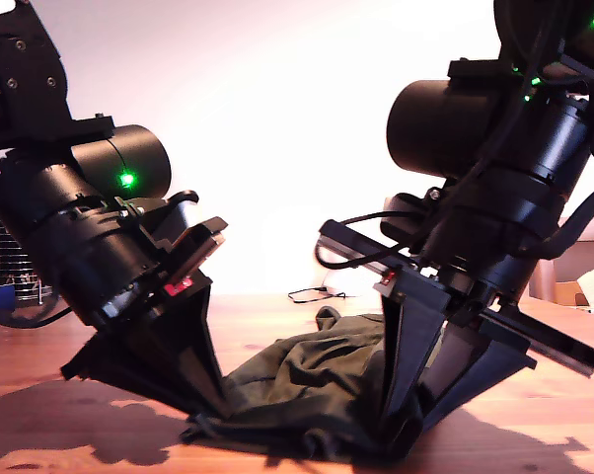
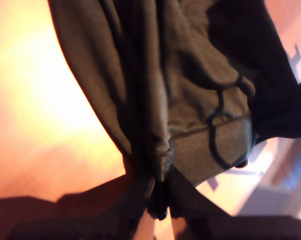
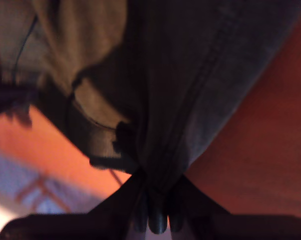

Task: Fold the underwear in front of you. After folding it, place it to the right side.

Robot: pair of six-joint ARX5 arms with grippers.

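Both my first end effector [image 2: 160, 207] and my second end effector [image 3: 157, 220] pinch the underwear [image 1: 307, 390], bunched loosely on the counter [image 1: 100, 415] between them.

The underwear [image 1: 307, 390] is dark olive-green cloth, wrinkled, with stitched seams and hems. It lies bunched in a low heap on the bench [image 1: 70, 439], its two ends gathered into narrow pleats.

My second gripper [image 3: 158, 212] has its jaws pinched together on a bunched fold of the underwear [image 3: 190, 90]. The dark, seamed cloth lies on the reddish wooden table [image 3: 255, 150].
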